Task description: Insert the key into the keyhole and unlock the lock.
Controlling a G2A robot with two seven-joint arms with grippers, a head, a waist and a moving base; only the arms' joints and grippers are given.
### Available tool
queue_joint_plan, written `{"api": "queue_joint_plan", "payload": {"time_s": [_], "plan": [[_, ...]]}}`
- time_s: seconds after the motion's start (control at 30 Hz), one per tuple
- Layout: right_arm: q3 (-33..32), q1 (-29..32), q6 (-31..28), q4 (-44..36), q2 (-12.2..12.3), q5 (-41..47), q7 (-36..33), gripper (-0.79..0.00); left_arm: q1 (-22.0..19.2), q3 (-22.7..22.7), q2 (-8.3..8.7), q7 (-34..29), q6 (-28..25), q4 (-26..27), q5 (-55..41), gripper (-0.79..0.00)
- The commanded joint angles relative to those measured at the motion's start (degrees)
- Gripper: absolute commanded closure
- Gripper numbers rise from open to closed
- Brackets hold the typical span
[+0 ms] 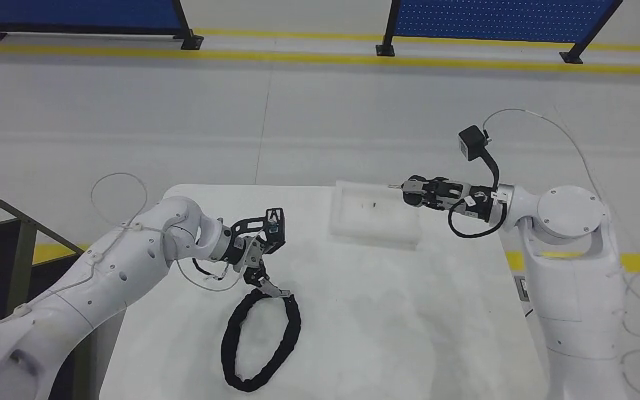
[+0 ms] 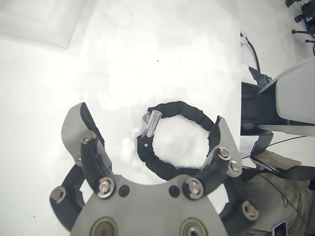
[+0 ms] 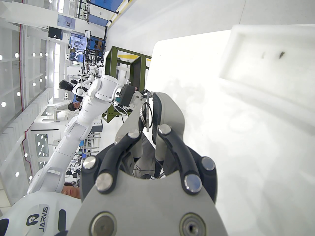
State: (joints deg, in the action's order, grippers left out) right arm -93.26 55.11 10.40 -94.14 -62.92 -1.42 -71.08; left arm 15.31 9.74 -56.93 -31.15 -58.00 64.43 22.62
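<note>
— What sits farthest left of the tray [image 1: 345,228]?

— The left gripper [image 1: 266,234]. Its fingers [image 2: 85,121] are spread wide with nothing between them, and it hangs over one end of the lock [image 2: 183,108].

— And the lock itself?

— A black sleeved cable bent into a loop, flat on the worktop [image 1: 400,320], left of the tray and nearer the robot. Its metal cylinder [image 2: 153,123] lies about flat, pointing right, where the loop's two ends meet. In the left wrist view that cylinder shows in the gap between the spread fingers. I cannot tell whether a finger touches the cable.

— Is the loop closed?

— The two ends lie together at the cylinder; more than that I cannot tell.

— Now the tray.

— White, shallow, at the far edge of the worktop, with a couple of small dark specks inside.

— And to its right?

— The right gripper [image 1: 408,189], held above the tray's far right corner, pointing left across it. It is clamped on the key [image 3: 147,121], whose ring shows between the pads, well apart from the lock.
</note>
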Motion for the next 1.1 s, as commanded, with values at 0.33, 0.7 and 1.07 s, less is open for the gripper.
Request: {"api": "queue_joint_plan", "payload": {"time_s": [0.33, 0.7, 1.07], "plan": [[0.0, 0.0, 0.0, 0.0, 0.0, 0.0, 0.0, 0.000, 2.6, 0.3, 0.42, 4.8, 0.0, 1.0, 4.1, -0.785], [0.0, 0.0, 0.0, 0.0, 0.0, 0.0, 0.0, 0.000, 7.6, 0.2, 3.75, 44.7, 0.0, -2.9, 36.0, -0.785], [0.0, 0.0, 0.0, 0.0, 0.0, 0.0, 0.0, 0.000, 10.1, 0.0, 2.74, 76.0, 4.1, -9.4, 65.5, -0.785]]}}
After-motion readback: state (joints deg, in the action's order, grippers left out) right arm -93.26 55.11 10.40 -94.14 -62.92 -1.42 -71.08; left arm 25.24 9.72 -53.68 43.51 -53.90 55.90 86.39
